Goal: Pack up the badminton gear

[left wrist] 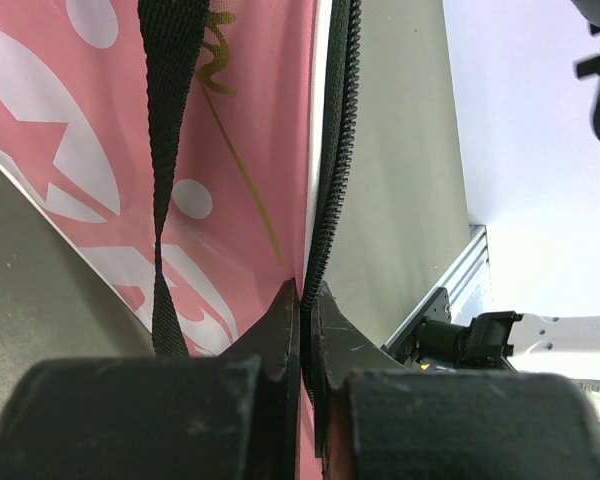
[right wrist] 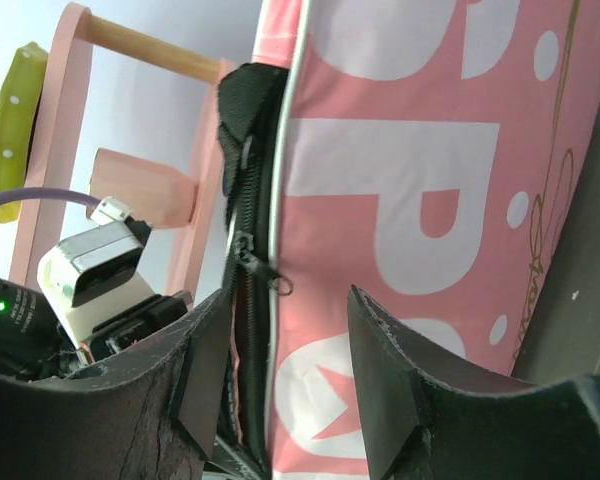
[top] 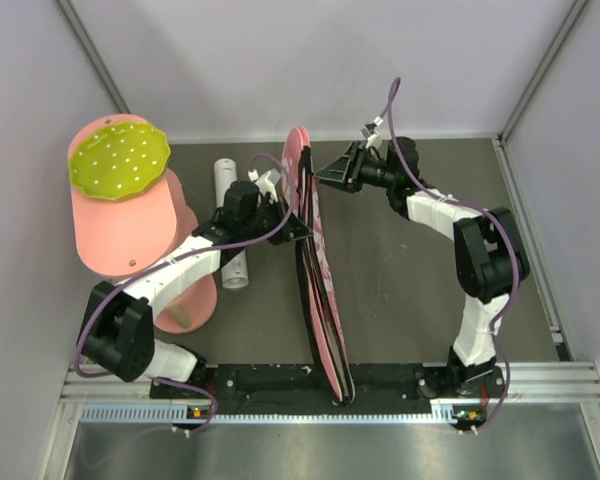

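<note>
The pink "SPORT" bag (top: pixel 318 270) stands on its edge along the middle of the table. My left gripper (top: pixel 296 226) is shut on the bag's black zipper edge (left wrist: pixel 332 150); its fingertips (left wrist: pixel 285 320) pinch it, and the pink side (left wrist: pixel 250 110) and a black strap (left wrist: pixel 170 150) lie to the left. My right gripper (top: pixel 323 174) is open at the bag's far end. In the right wrist view the gripper (right wrist: pixel 285 370) straddles the zipper track, with the zipper pull (right wrist: pixel 278 285) just beyond the fingers. The white tube (top: pixel 227 200) lies left of the bag, partly under my left arm. Rackets and shuttlecocks are out of view.
A big pink cylinder stand with a yellow-green dotted disc (top: pixel 118 160) fills the left side, close to my left arm; it also shows in the right wrist view (right wrist: pixel 60 120). White walls enclose the table. A metal rail (top: pixel 540 385) runs along the near edge.
</note>
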Robot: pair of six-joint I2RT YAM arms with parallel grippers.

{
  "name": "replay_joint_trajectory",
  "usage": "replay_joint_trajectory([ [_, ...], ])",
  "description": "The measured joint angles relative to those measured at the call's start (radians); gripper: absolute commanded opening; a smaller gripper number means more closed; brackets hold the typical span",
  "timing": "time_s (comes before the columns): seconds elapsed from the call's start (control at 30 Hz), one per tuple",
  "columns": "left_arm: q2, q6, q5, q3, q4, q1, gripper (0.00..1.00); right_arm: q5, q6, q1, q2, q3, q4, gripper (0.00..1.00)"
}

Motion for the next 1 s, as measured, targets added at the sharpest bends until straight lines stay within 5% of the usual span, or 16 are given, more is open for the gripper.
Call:
replay_joint_trajectory([
  [0.53, -0.022, 0.000, 0.017, -0.020, 0.000, 0.000, 0.00, -0.149, 0.208, -0.006, 0.137, 0.064, 0.312, 0.42],
  [1.0, -0.024, 0.000, 0.020, -0.021, 0.000, 0.000, 0.00, -0.184, 0.213, -0.005, 0.153, 0.064, 0.353, 0.35],
])
